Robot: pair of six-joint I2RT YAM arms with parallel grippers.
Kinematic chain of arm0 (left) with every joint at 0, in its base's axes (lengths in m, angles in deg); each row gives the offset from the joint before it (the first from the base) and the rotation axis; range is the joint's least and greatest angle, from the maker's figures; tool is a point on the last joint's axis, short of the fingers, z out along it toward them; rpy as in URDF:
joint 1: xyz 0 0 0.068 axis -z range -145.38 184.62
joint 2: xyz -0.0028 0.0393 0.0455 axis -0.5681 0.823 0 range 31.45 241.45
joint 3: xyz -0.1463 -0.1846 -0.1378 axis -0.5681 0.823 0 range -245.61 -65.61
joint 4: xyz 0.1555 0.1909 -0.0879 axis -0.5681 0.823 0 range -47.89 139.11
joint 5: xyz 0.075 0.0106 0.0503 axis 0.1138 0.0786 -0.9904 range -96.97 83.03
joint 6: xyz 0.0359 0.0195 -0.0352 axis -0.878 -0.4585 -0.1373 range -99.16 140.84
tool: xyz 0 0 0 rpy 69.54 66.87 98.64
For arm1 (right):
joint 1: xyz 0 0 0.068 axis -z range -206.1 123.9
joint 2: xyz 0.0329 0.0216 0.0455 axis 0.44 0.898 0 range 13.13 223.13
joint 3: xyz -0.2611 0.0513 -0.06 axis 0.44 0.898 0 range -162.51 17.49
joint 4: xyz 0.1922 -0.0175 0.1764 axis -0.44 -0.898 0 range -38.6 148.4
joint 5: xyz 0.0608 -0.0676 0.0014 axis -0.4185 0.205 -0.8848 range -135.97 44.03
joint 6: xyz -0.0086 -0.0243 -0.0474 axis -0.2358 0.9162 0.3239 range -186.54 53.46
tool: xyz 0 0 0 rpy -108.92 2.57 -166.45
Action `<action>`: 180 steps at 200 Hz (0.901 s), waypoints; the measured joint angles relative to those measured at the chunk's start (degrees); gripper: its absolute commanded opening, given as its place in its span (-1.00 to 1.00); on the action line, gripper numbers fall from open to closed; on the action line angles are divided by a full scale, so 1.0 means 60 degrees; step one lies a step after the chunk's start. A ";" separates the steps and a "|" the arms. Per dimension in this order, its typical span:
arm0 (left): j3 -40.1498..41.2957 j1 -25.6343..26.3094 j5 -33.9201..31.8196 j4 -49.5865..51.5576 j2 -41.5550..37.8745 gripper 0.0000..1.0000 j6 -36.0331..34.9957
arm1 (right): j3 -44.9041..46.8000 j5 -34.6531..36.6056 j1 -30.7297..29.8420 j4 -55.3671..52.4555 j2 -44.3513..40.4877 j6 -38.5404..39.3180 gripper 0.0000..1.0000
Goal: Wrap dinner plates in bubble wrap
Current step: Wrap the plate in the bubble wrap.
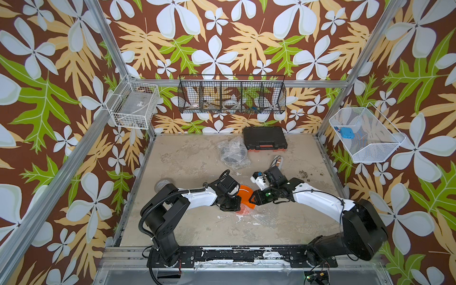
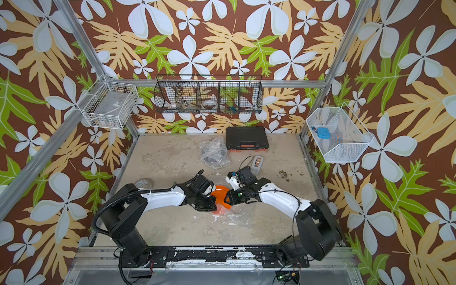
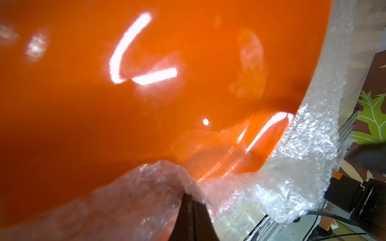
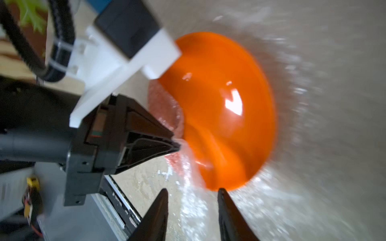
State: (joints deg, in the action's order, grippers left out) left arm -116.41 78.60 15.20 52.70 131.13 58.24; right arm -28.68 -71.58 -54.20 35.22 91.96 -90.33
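Observation:
A glossy orange dinner plate [image 1: 246, 193] [image 2: 220, 193] sits tilted on a clear sheet of bubble wrap [image 1: 269, 217] [image 2: 240, 216] near the table's middle, between both arms. My left gripper [image 3: 189, 195] [image 4: 177, 146] is shut, pinching a fold of the bubble wrap [image 3: 158, 187] against the orange plate's [image 3: 167, 83] near edge. My right gripper [image 4: 193, 191] [image 1: 254, 200] is open at the plate's [image 4: 225, 125] other edge, with only bubble wrap [image 4: 194, 212] between its fingers. Farther back lies a dark plate bundled in bubble wrap [image 1: 233, 153] [image 2: 214, 154].
A black tool case [image 1: 265, 141] lies at the back of the table. A small grey device [image 2: 257, 162] rests behind the right arm. A roll of tape [image 1: 161, 185] sits by the left arm. Wire baskets [image 1: 232, 97] hang on the walls.

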 measured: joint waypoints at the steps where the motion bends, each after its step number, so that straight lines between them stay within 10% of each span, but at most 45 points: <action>1: -0.0004 0.0000 0.0011 -0.0015 0.0015 -0.91 0.0000 | 0.0069 0.0066 0.0102 -0.0018 -0.0113 -0.0069 0.06; 68: 0.0015 -0.0084 0.0441 -0.0375 0.0175 -0.90 -0.0018 | 0.3668 -0.0157 0.2554 -0.0284 -0.3246 -0.2036 0.58; 134: 0.0266 -0.0645 0.0590 -0.0022 -0.0229 -0.90 0.0226 | 0.3920 -0.2153 0.2506 0.1071 -0.2543 -0.2503 -0.89; 180: 0.0492 -0.0787 0.1173 -0.0423 -0.0076 -0.90 0.0255 | 0.2652 -0.2448 0.1428 0.1756 -0.2554 -0.3275 -1.00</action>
State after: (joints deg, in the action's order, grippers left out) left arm -113.46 73.88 22.24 50.16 130.67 59.77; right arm -12.77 -86.27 -45.63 45.75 76.64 -109.98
